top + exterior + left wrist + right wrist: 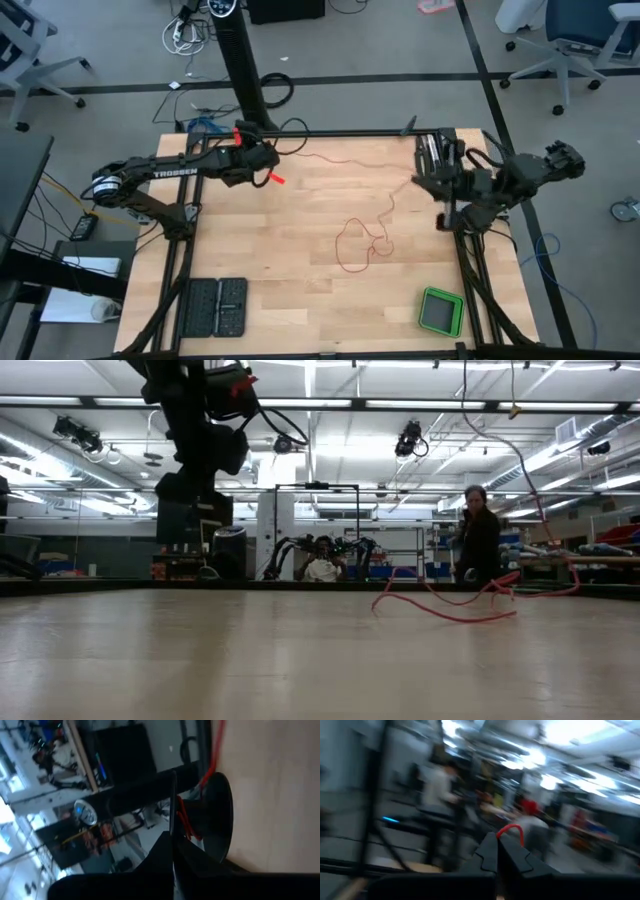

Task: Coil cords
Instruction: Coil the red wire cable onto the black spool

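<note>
We pinch the cord [372, 225] in the closed right hand and hold its black spool in the left, left hand [268, 160] upper left, right hand [424, 180] upper right, the cord slack between them.

arms: dark, jointed | left arm [165, 172]: white TROSSEN lettering, red-orange accents | cables: black

We see a light wooden table [300, 300] with a thin red cord [365, 240] lying looped near its middle, a small green box [441, 311] well off toward one corner from the cord, and a flat black tray [213, 307] toward the other.
</note>
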Controlling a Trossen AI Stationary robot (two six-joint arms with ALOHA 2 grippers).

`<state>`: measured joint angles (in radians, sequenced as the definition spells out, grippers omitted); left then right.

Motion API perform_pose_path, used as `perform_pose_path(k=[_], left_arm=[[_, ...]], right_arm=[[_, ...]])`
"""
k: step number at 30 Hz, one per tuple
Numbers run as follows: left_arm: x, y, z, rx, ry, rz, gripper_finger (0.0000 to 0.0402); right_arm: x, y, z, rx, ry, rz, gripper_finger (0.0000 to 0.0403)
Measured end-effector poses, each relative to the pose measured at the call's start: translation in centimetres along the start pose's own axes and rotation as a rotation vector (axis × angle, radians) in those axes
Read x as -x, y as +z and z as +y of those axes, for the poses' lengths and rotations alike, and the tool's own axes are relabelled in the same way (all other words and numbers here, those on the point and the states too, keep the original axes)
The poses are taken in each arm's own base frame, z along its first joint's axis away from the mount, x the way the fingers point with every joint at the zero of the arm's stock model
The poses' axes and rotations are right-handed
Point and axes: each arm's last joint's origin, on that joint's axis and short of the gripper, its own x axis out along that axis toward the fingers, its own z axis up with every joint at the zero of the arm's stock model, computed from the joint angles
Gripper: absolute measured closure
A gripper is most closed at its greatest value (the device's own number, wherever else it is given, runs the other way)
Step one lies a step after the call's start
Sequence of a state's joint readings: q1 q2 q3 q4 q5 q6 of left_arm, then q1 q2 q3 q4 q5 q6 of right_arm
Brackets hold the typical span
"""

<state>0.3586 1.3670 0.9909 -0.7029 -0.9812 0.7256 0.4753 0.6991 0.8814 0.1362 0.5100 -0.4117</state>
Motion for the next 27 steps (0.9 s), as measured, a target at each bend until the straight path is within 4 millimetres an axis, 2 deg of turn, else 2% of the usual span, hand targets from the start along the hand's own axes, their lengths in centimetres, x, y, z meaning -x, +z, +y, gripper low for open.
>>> perform_pose_path(k=[5, 11, 19, 27], left_arm=[[-0.3, 0.2, 0.7, 0.108, 0.072, 0.02, 0.0401], [-0.1, 1.4, 2.4, 0.554, 0.16, -0.094, 0.0401], [0.8, 3.2, 4.7, 1.055, 0.046, -0.462, 0.0401], [1.8, 4.0, 6.4, 1.388, -0.097, -0.758, 0.0401]], right_arm=[[0.5, 0.5, 1.2, -0.029, 0.213, -0.082, 0.0402], [0.7, 0.7, 2.4, -0.071, 0.413, -0.138, 0.0401], [-0.1, 0.1, 4.0, -0.08, 0.51, -0.107, 0.0401], [-1.3, -1.0, 5.9, -0.112, 0.624, -0.056, 0.0401]])
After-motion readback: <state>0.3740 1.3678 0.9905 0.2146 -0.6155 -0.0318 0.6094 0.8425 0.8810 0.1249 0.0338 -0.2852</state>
